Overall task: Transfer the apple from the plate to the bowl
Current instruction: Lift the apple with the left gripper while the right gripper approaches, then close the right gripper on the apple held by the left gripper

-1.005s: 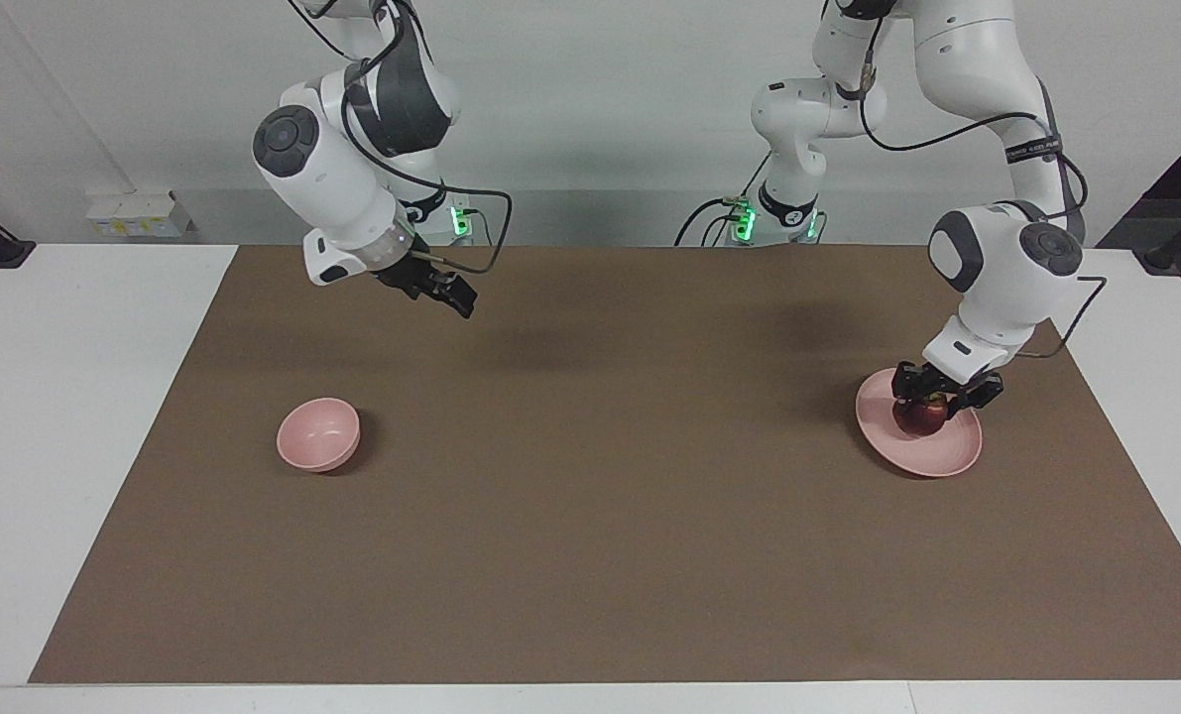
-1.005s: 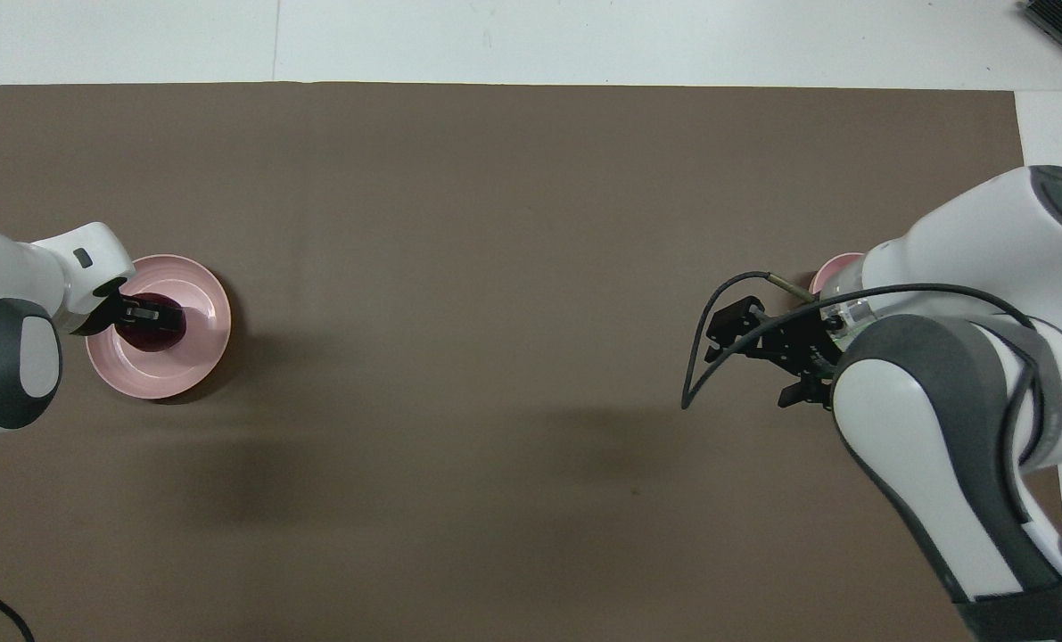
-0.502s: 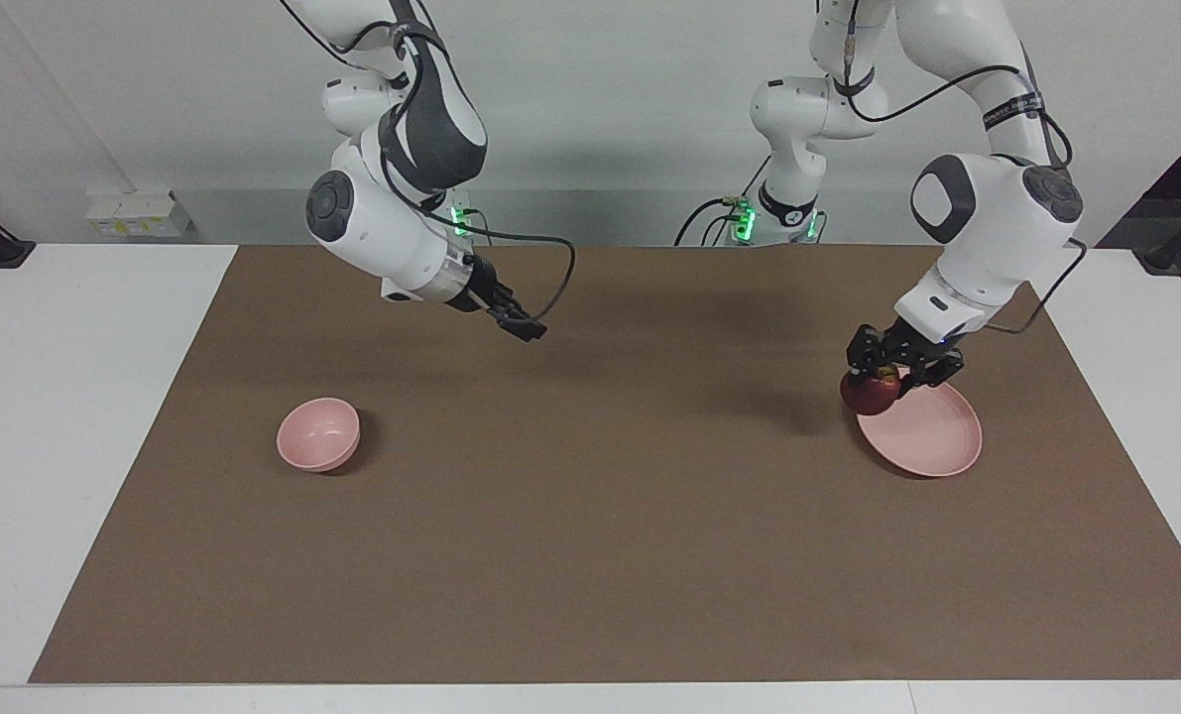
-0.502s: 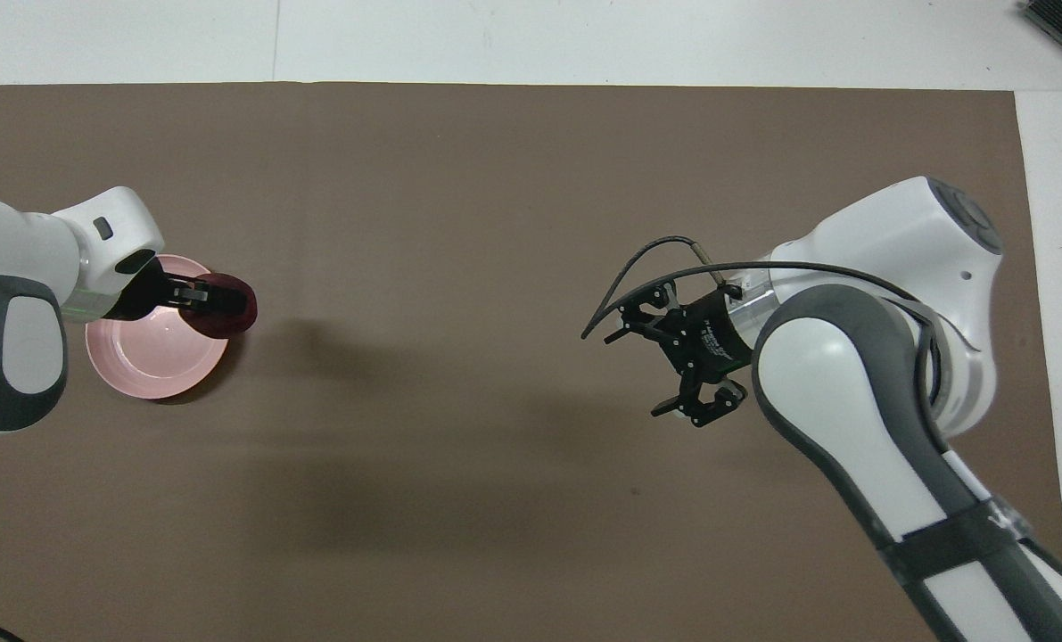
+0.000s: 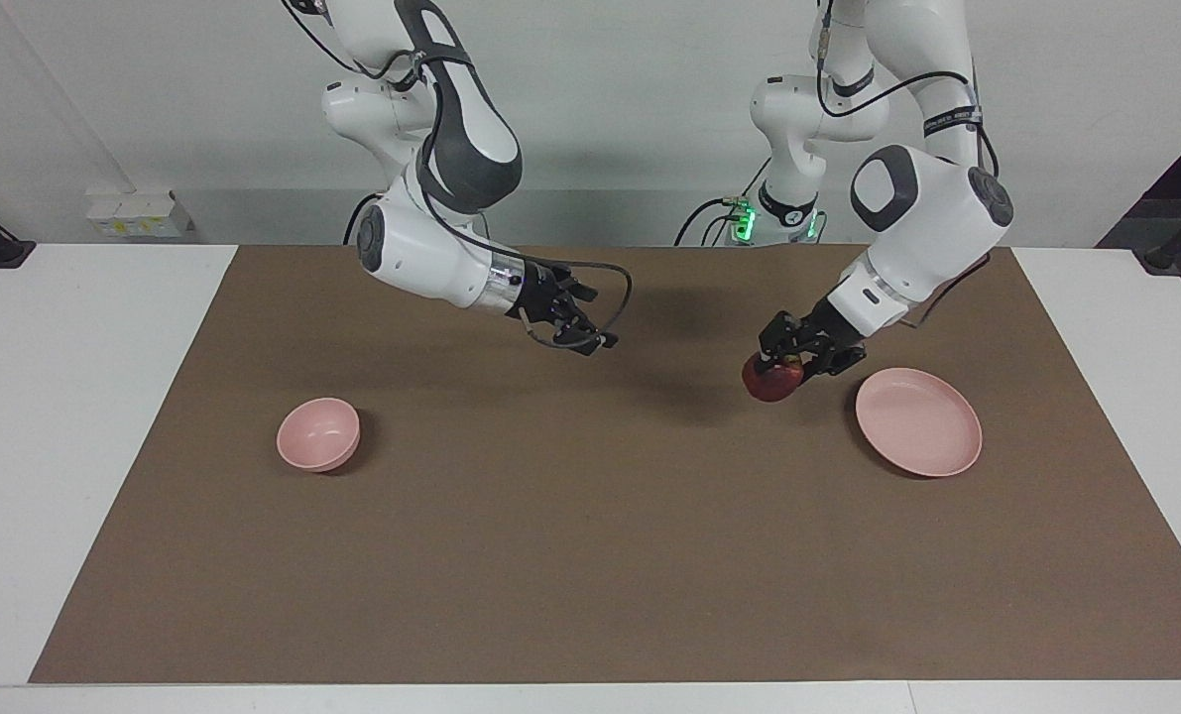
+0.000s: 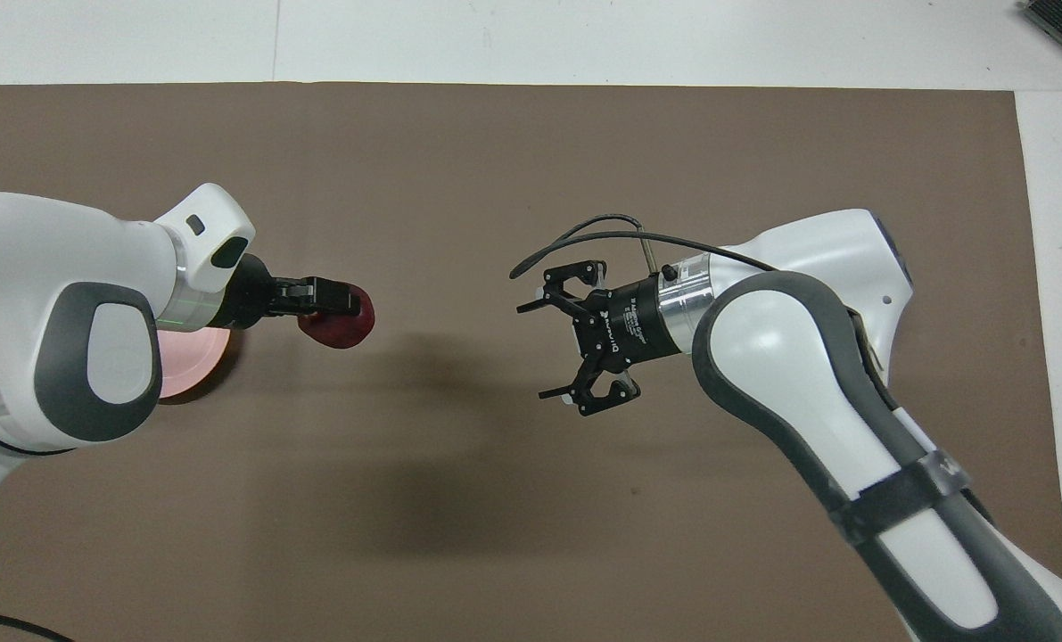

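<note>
My left gripper point(image 5: 788, 363) is shut on the dark red apple point(image 5: 772, 381) and holds it in the air over the mat, beside the plate toward the table's middle. The apple also shows in the overhead view point(image 6: 341, 323), at the left gripper's point(image 6: 334, 303) tips. The flat pink plate point(image 5: 919, 434) lies bare at the left arm's end; in the overhead view only its edge point(image 6: 193, 364) shows under the arm. My right gripper point(image 5: 588, 327) is open and empty over the middle of the mat, facing the apple point(image 6: 544, 349). The small pink bowl point(image 5: 318, 433) stands at the right arm's end, hidden in the overhead view.
A brown mat point(image 5: 590, 555) covers most of the white table point(image 5: 74, 416). A white socket block point(image 5: 139, 213) sits by the wall at the right arm's end.
The left gripper lifted the apple off the plate and carried it toward the table's middle. The right gripper swung from near the bowl toward the middle.
</note>
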